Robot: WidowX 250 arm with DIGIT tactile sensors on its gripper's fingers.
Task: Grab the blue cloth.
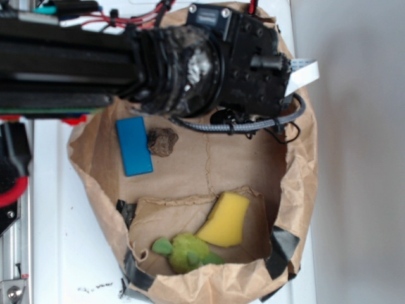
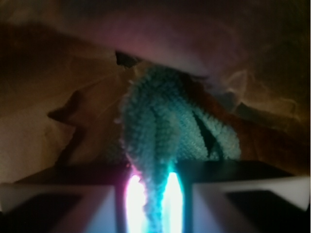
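In the dim wrist view the blue cloth (image 2: 165,131) sits directly ahead of the end effector (image 2: 154,204), a fold running lengthwise between its fingers, which seem clenched on it

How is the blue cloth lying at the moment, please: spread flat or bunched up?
Bunched up: in the wrist view the blue cloth rises in folds, one fold pinched between the jaws.
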